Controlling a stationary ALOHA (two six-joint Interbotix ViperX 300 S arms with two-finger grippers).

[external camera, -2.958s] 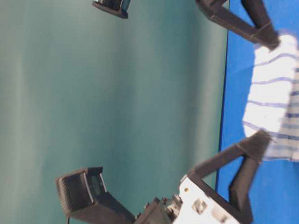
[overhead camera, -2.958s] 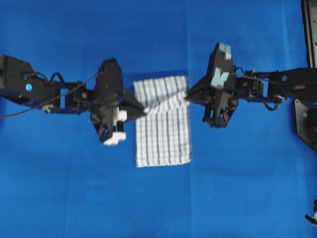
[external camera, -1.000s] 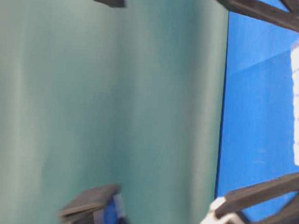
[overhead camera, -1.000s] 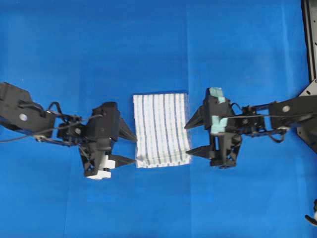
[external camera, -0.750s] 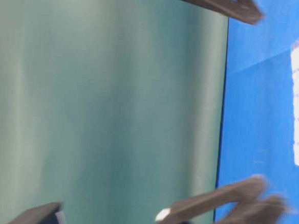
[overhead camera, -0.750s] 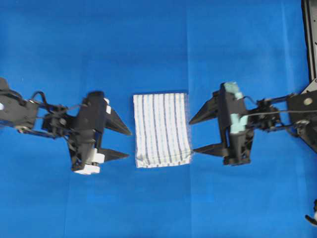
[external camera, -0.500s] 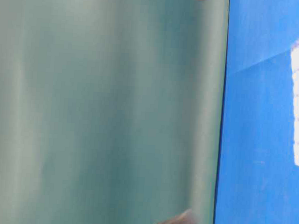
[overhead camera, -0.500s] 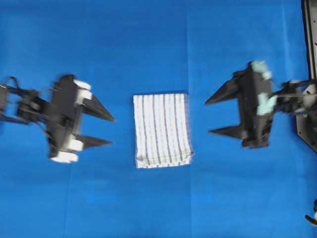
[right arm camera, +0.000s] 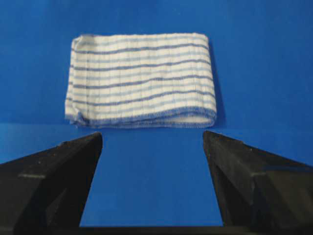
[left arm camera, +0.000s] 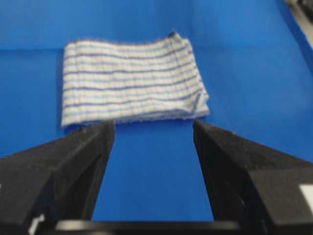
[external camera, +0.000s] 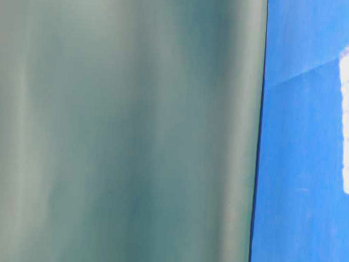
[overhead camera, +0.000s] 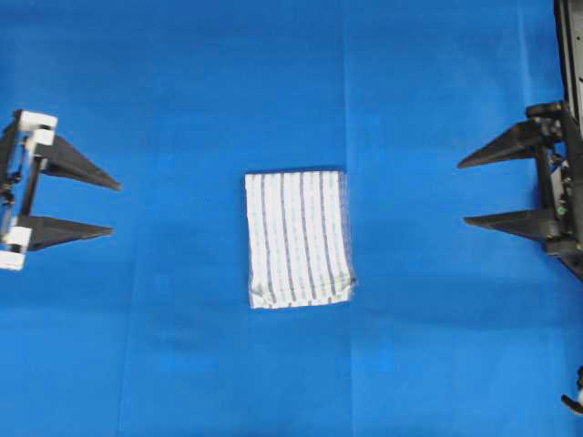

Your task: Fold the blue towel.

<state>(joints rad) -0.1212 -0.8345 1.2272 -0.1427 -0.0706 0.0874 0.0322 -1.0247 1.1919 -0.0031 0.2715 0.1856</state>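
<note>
1. The blue-striped white towel (overhead camera: 299, 239) lies flat and already folded into a compact rectangle near the middle of the surface (overhead camera: 182, 91), which is covered in plain blue. Its long axis runs from 12 to 6 o'clock in the overhead view.
2. From the towel, the left hand (overhead camera: 105, 208) sits at 9 o'clock and the right hand (overhead camera: 465, 193) at 3 o'clock, each well apart from the cloth and touching nothing.
3. Both hands are spread wide and empty, tips pointing inward at the towel.
4. Neither arm looks clearly nearer; the two stand about equally far off, on opposite long edges.
5. From each wrist view the towel (left arm camera: 133, 81) lies straight ahead at 12 o'clock, broadside on, centred between the fingers (right arm camera: 80, 147).
6. Judged from this, the fold looks finished; any further fold would mean reaching back in along the 9–3 line.
7. No brand, label or readable writing shows on the towel, the hands or the surface.
</note>
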